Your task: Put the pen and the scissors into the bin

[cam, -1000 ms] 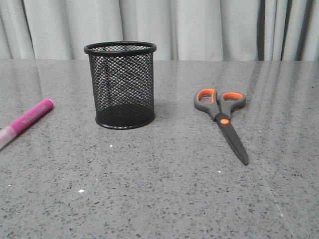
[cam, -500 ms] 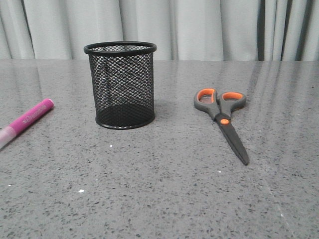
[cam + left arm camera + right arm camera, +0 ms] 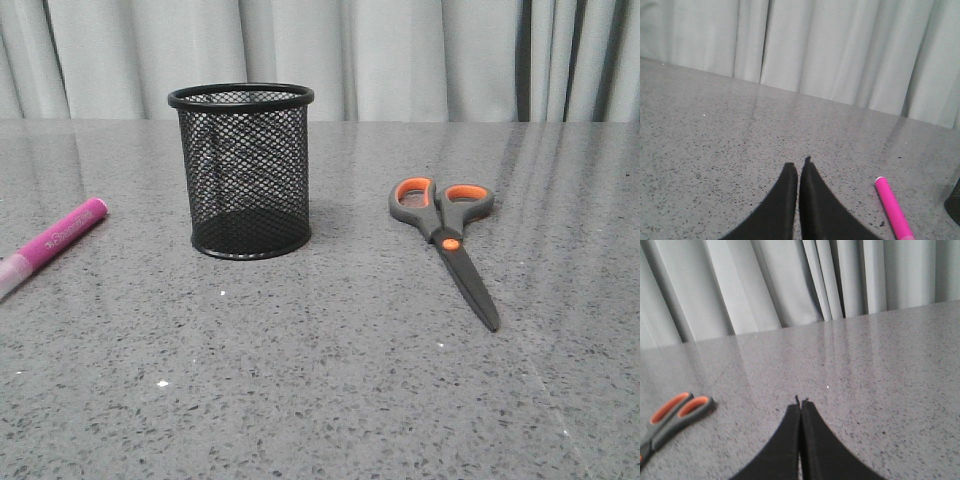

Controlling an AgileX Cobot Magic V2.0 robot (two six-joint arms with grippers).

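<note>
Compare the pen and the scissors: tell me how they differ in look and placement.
The pen is a magenta stick with white lettering; the scissors are dark grey with orange-lined handles. The pen lies left of the bin, partly cut off by the front view's edge; the scissors lie right, fully visible. Both lie flat on the table, ungrasped.

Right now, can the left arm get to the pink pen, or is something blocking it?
Probably yes. The pen lies flat on the table, apart from the bin, with bare table between it and the left gripper. That gripper is shut, so it would need to open first.
</note>
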